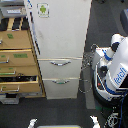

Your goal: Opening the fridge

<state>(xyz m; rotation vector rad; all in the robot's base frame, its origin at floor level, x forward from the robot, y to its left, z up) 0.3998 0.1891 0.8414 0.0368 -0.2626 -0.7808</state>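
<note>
Fridge (60, 35) stands upright at centre frame, tall white body, long axis vertical running 12 to 6 o'clock. Upper door looks shut, green sticker (43, 10) near its top at 11 o'clock. Two lower drawers beneath, each with a silver bar handle lying horizontal: upper handle (60, 63), lower handle (61, 81). Wooden cabinet (17, 60) sits touching or just beside the fridge at 9 o'clock.

Robot body (114, 65) stands at 3–4 o'clock of the fridge, on the exterior view's right, near the drawer level. Fridge lies toward 9 o'clock from it.

Fingers: none clearly identifiable here; two small pale shapes at the bottom edge may be part of an arm, too blurred to say. Cannot tell how far open they are or whether they hold anything. Nothing appears to touch the fridge.

Judgement: opening not started. Key relation: the door's handle edge is not discernible, so the approach side stays uncertain.
</note>
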